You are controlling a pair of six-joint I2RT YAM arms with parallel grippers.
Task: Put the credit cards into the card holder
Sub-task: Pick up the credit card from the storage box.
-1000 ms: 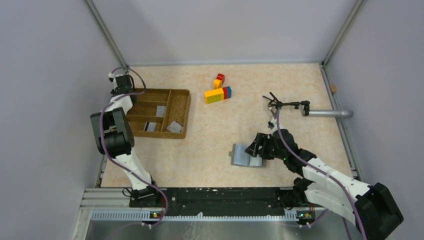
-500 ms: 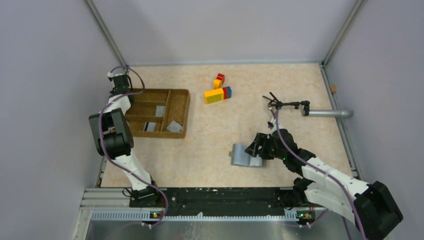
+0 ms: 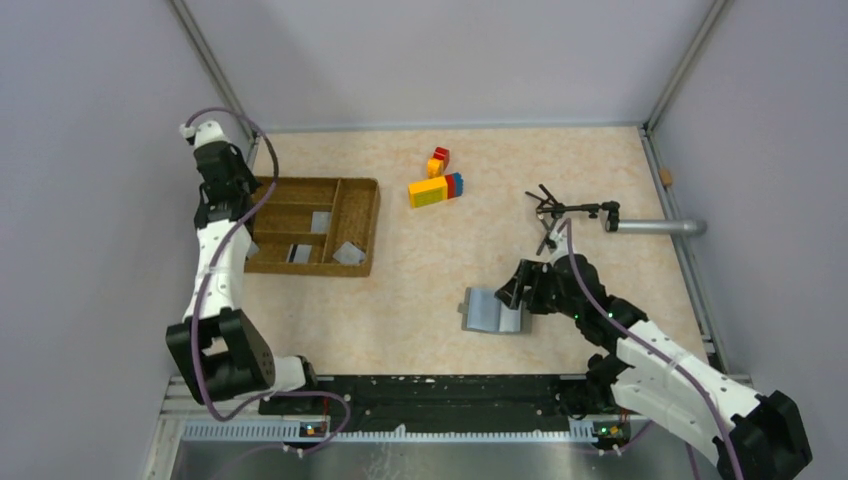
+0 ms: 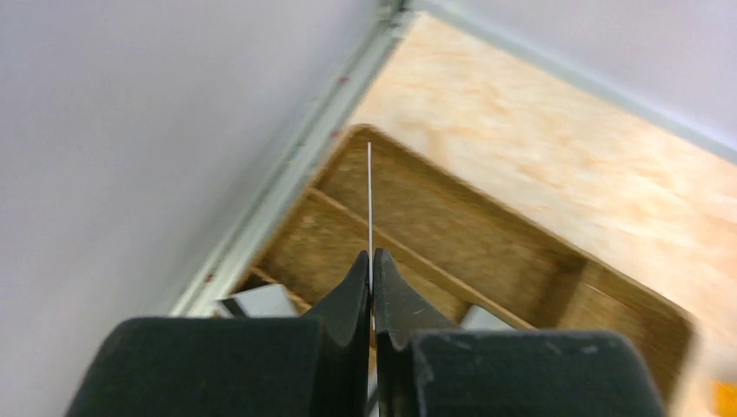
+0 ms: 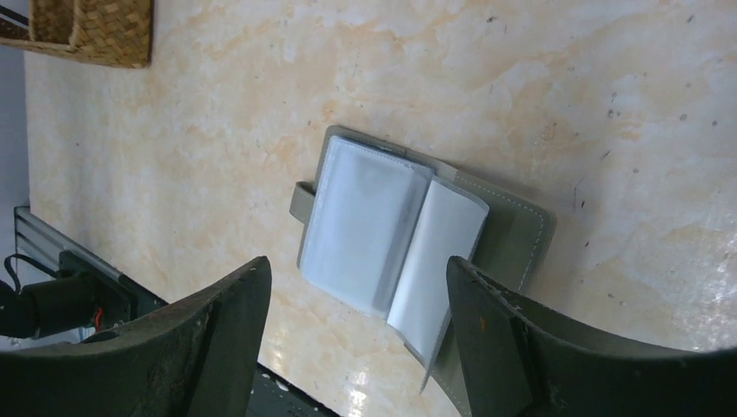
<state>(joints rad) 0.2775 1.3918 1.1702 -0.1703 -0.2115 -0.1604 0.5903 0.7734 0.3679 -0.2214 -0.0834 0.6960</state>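
1. Card holder, top view: lies open on the counter, right of centre, with the right pincer at its right edge. Loose cards rest in the tray at far left.
2. Left wrist view: the left pincer is clamped on one card, which stands upright and edge-on above the tray.
3. Right wrist view: the right pincer is spread wide and empty over the card holder's pale sleeves. Contact cannot be told.

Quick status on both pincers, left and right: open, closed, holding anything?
left pincer: closed on a credit card, held edge-on above the wicker tray.
right pincer: open, empty, above the open card holder.
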